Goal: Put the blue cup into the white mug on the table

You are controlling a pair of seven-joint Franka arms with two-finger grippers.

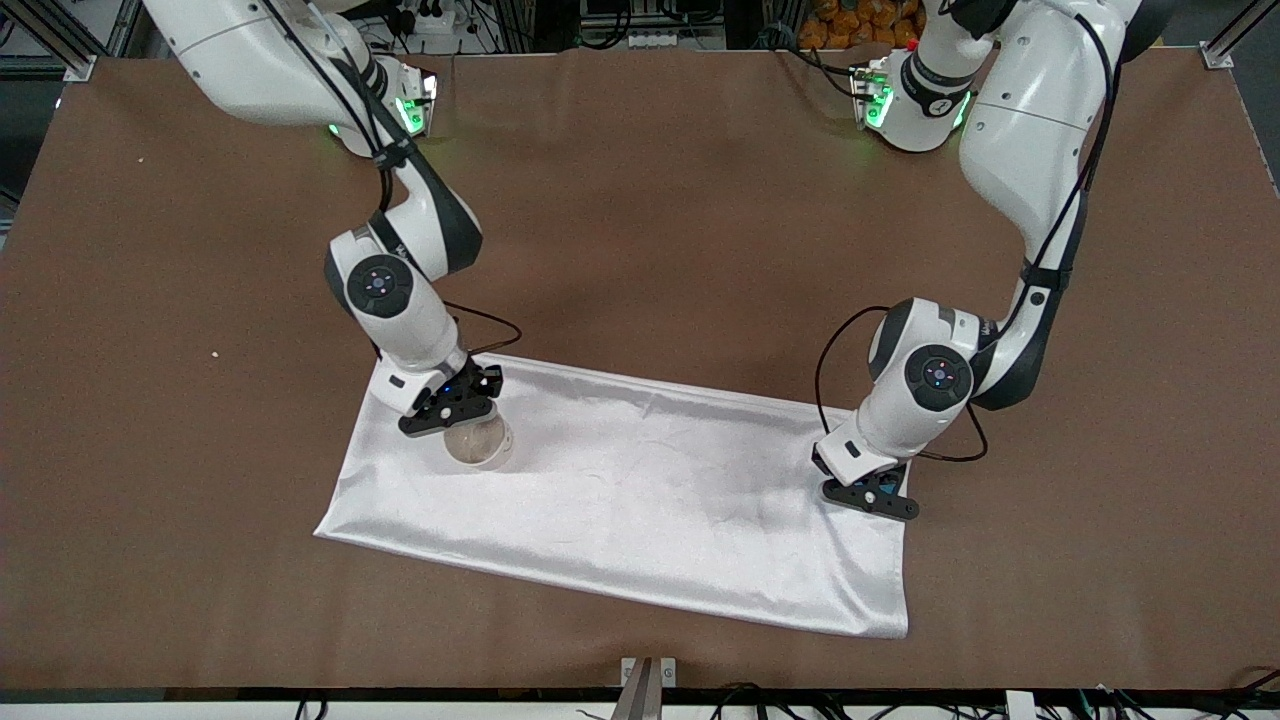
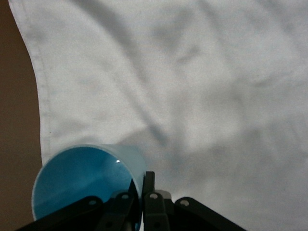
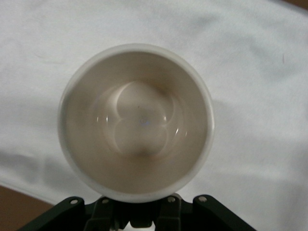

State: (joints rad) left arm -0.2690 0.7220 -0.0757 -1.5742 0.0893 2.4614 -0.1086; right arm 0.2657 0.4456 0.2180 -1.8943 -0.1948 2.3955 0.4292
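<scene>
The white mug (image 1: 482, 441) is held above the white cloth (image 1: 640, 490) near the right arm's end, its beige inside facing up. In the right wrist view the mug (image 3: 137, 120) fills the middle. My right gripper (image 1: 452, 408) (image 3: 139, 217) is at the mug's rim, its fingers closed on the wall. My left gripper (image 1: 872, 492) (image 2: 142, 195) is shut on the wall of the blue cup (image 2: 79, 185), one finger inside and one outside. It holds the cup low over the cloth's edge at the left arm's end. In the front view only a sliver of blue (image 1: 897, 478) shows under the gripper.
The white satin cloth lies spread on the brown table (image 1: 640, 200), nearer the front camera than the arms' bases. Its edge and the bare table (image 2: 17, 120) show beside the blue cup in the left wrist view.
</scene>
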